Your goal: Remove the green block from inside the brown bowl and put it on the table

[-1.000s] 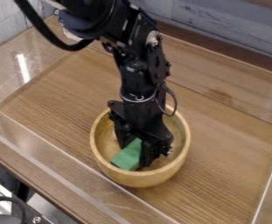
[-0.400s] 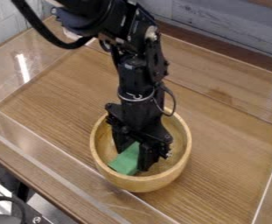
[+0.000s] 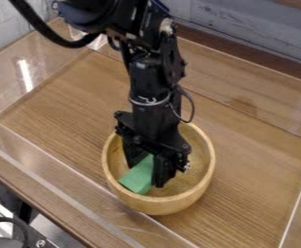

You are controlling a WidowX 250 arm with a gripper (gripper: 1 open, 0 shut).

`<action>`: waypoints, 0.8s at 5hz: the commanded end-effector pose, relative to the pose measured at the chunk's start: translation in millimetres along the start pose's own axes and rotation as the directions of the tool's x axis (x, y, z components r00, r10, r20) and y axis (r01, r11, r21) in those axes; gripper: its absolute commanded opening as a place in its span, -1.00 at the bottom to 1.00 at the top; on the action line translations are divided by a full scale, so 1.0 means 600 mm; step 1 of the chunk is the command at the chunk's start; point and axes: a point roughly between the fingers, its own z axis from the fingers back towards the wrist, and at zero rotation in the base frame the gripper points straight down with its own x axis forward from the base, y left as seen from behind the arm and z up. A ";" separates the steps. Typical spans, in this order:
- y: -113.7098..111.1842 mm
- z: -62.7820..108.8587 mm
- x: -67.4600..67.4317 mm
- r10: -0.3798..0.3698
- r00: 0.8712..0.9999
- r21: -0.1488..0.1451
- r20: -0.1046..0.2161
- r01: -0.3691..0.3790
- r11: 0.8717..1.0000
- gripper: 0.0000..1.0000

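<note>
Compared with 1 second ago, the gripper (image 3: 152, 170) sits about as deep in the bowl (image 3: 199, 181), and the block (image 3: 139, 177) stays with it, its lower end now nearer the rim at 7 o'clock. I see no lift yet; the block is still inside the bowl, not yet over the table (image 3: 75, 107). The jaws are closed on the block, pinching its upper part. The block is 1 flat green bar, smooth and tilted. The bowl is round, thick-walled pale wood. The table is glossy wood grain, with clear walls around.
</note>
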 end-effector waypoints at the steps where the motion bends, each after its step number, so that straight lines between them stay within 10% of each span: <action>1: -0.001 0.029 0.007 0.007 0.999 -0.007 0.037 -0.006 1.000 -1.00; 4: -0.005 0.058 0.000 0.016 0.999 -0.033 0.043 -0.015 0.999 -1.00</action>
